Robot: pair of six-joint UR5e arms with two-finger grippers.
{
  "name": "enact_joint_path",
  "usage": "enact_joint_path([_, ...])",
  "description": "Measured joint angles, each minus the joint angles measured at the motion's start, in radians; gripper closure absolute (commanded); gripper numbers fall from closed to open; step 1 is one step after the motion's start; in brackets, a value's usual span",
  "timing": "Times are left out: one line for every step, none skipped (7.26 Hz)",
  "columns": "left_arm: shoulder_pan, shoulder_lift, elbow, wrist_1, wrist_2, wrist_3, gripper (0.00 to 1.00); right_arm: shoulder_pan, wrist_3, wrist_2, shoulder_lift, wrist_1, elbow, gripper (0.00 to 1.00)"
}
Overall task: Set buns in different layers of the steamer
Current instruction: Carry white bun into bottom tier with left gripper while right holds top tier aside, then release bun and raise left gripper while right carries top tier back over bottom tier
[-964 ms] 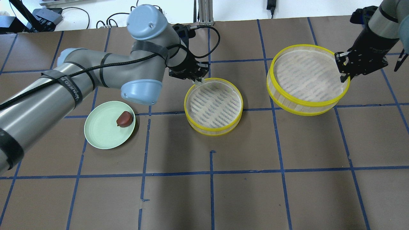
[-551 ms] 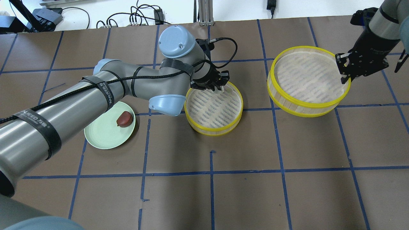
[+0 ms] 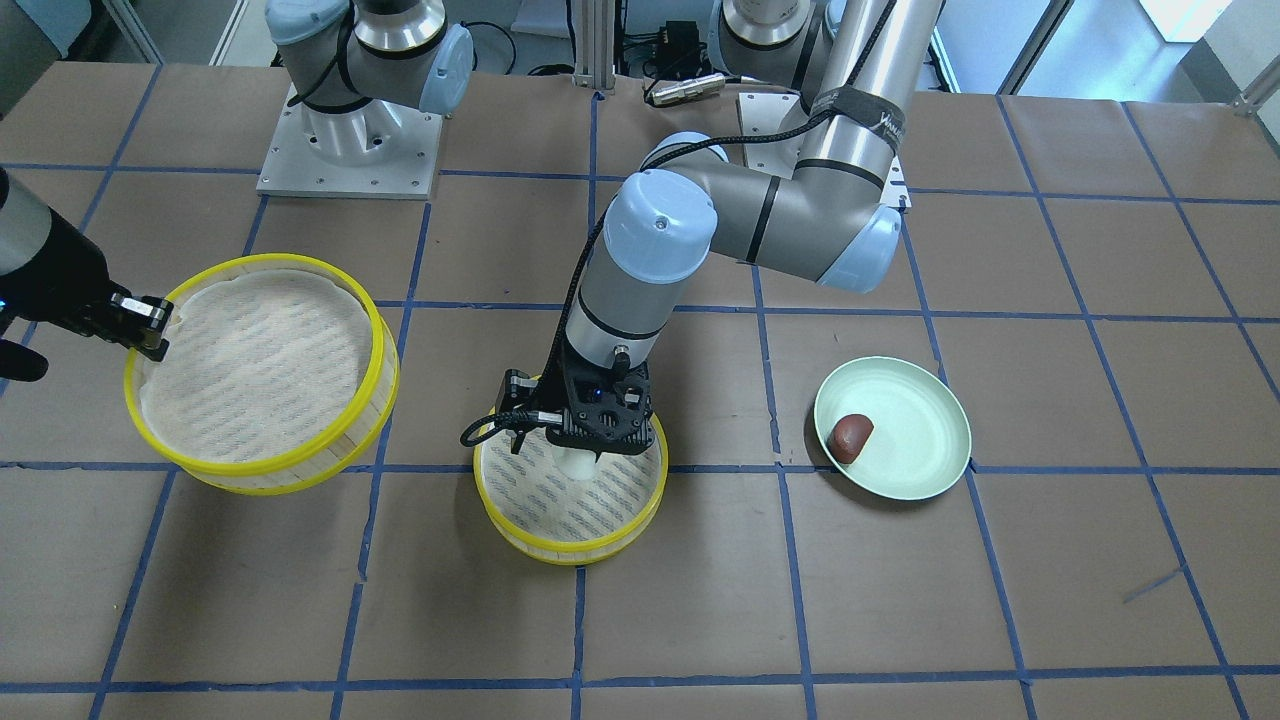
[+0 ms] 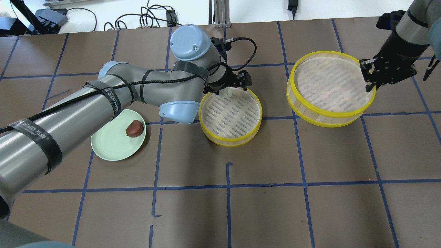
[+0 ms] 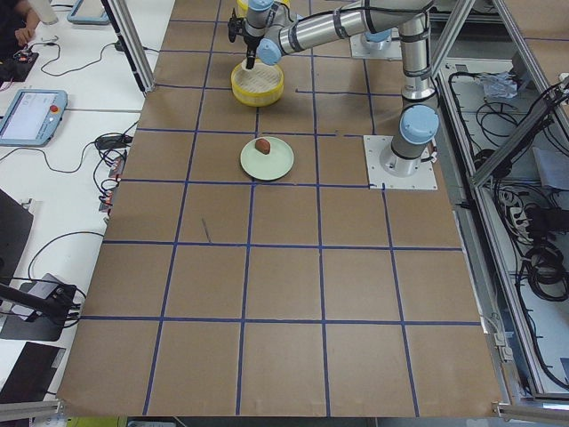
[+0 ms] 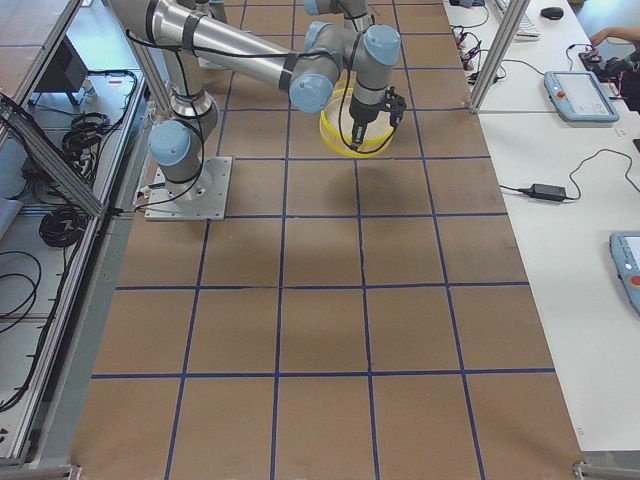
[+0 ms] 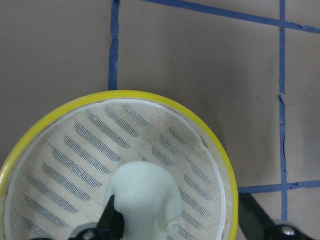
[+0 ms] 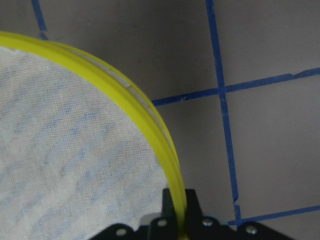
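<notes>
Left gripper [image 4: 229, 90] has let go of the white bun [image 7: 145, 195], low over the liner of the steamer tray [image 4: 229, 142] standing on the table [image 4: 310, 206]. Right gripper [image 4: 370, 84] pinches the rim of the second tray [image 4: 320, 117], which hangs lifted. Brown bun [image 4: 134, 128] sits on the green plate [image 4: 110, 144].

Two steamer layers, bench layer [image 4: 229, 144], lifted layer [image 4: 324, 119], two buns, white bun [image 7: 145, 195], brown bun [image 4: 134, 128], one plate [image 4: 110, 144]
</notes>
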State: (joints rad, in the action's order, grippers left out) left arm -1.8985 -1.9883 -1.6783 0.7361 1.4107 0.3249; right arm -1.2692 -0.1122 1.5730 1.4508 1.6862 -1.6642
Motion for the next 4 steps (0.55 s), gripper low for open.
enact_joint_path([0.007,0.006,0.000,0.003,0.043,-0.044,0.00,-0.002,0.005,-0.002,0.000,-0.005,-0.003,0.96])
enact_joint_path([0.012,0.010,0.001,0.007,0.063,-0.067,0.00,-0.003,0.007,-0.002,0.000,-0.007,-0.004,0.96])
enact_joint_path([0.021,0.016,0.003,0.019,0.072,-0.086,0.00,-0.005,0.010,-0.003,0.001,-0.007,-0.004,0.96])
enact_joint_path([0.051,0.038,0.005,0.062,0.075,-0.135,0.00,-0.013,0.040,-0.011,0.001,-0.007,-0.005,0.96])
